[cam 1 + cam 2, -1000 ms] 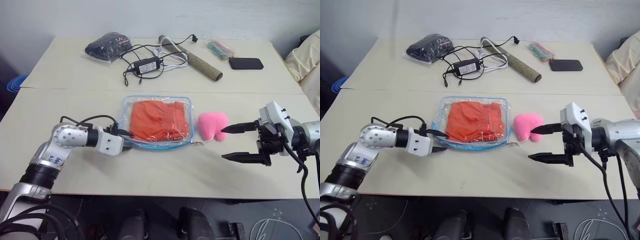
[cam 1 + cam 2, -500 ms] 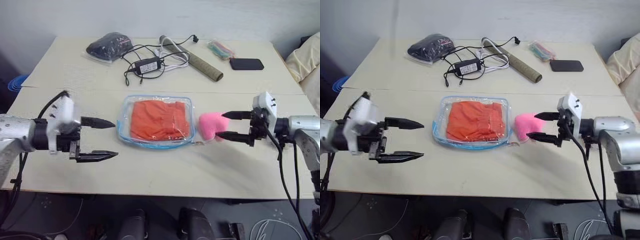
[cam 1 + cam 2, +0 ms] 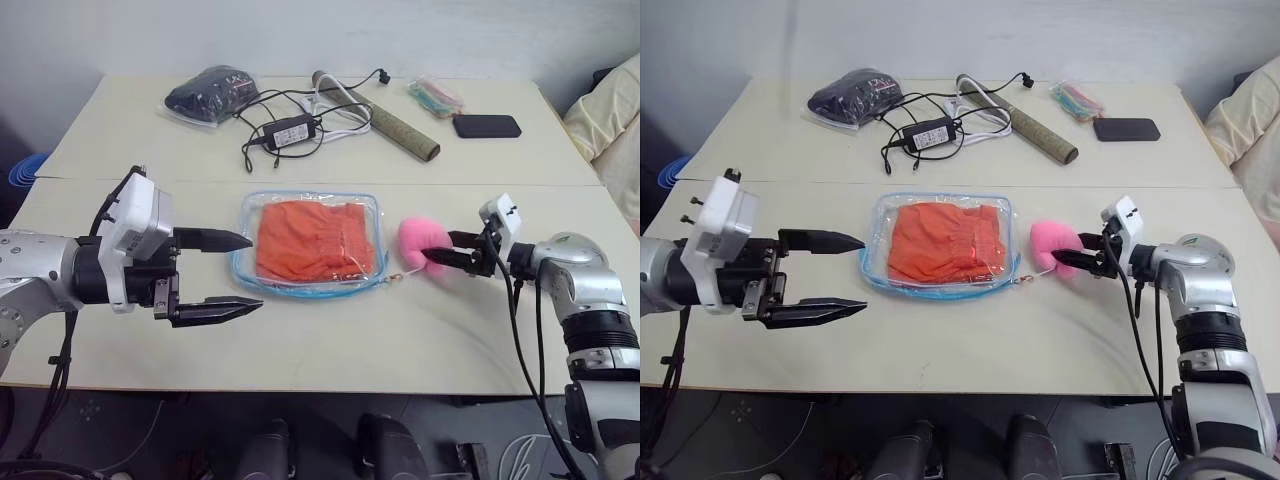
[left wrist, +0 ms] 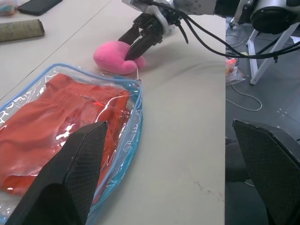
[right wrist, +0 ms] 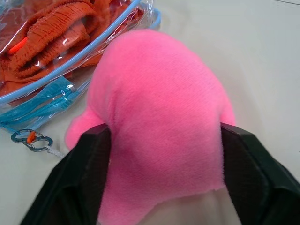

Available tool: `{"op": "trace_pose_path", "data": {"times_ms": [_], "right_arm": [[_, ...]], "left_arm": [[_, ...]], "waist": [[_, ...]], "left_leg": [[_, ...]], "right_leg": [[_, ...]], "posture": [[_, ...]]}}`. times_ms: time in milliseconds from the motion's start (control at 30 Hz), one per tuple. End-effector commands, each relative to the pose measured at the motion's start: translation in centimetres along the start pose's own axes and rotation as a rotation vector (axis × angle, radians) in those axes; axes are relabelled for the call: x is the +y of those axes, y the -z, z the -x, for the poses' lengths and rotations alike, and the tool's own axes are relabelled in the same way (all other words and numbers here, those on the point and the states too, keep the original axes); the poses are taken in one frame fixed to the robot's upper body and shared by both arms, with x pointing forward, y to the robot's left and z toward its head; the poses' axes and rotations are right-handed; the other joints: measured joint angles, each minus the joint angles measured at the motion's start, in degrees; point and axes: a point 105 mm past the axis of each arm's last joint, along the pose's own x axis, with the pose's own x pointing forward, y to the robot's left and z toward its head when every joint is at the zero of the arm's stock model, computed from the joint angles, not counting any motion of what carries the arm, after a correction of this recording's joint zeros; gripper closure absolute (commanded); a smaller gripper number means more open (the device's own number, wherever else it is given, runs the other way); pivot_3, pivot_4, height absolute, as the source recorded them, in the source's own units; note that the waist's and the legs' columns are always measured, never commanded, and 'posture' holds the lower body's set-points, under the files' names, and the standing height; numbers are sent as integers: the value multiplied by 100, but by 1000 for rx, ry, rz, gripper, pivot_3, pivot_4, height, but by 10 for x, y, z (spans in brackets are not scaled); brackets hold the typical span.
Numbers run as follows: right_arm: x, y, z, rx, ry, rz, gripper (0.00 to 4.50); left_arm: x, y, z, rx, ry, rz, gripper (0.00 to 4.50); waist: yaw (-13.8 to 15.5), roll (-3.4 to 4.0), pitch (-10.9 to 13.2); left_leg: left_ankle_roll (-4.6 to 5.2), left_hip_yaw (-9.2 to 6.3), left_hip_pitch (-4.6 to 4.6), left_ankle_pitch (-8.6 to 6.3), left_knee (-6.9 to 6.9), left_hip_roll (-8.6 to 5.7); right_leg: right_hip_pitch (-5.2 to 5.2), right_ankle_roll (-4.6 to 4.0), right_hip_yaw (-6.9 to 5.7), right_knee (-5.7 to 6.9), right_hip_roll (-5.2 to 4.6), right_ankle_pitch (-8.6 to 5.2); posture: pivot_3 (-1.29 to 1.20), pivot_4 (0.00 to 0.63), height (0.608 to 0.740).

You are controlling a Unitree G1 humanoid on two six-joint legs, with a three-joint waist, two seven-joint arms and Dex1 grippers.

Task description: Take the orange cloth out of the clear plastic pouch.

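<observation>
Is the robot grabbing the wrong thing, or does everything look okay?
Everything looks okay: the right gripper is closing around the pink plush toy beside the clear plastic pouch, not on the pouch. The orange cloth is inside the pouch. The left gripper hangs open, apart from it.

The clear plastic pouch (image 3: pixel 312 243) had light-blue edging and held an orange cloth (image 3: pixel 316 238). Right of it lay a pink plush (image 3: pixel 420 243). Far off, a black phone (image 3: pixel 486 126) lay on the pale beige table (image 3: pixel 400 330).
</observation>
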Motion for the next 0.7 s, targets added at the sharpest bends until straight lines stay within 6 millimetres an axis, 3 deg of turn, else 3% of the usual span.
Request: {"op": "trace_pose_path", "data": {"times_ms": [33,233,400,567,700], "right_arm": [[4,-8,3,-31,-29,30,2573],[14,-33,13,-126,-83,122,4305],[44,-50,21,-149,-254,222,4305],[97,-62,22,-115,-493,351,4305],[135,-49,-5,-33,-604,634,4305]], "left_arm": [[2,-5,-1,-1,-27,-59,0],[5,-3,-3,5,-36,-69,0],[5,-2,-8,-11,-33,-73,0],[3,4,-9,12,-23,-74,0],[6,1,-13,2,-23,-84,0]], "waist": [[0,0,0],[2,0,0],[6,1,0],[9,1,1],[7,1,0]], "left_leg": [[0,0,0,0,0,0],[-1,0,0,0,0,-1],[-1,0,-1,0,0,0],[-3,-1,0,-2,-2,0],[-5,-1,1,-3,-2,-1]], "right_leg": [[0,0,0,0,0,0],[0,0,0,0,0,0],[-1,0,1,0,-1,0],[-1,0,0,-1,0,0],[-3,0,1,1,1,0]], "posture": [[0,150,740],[0,150,740],[0,150,740],[0,150,740],[0,150,740]]}}
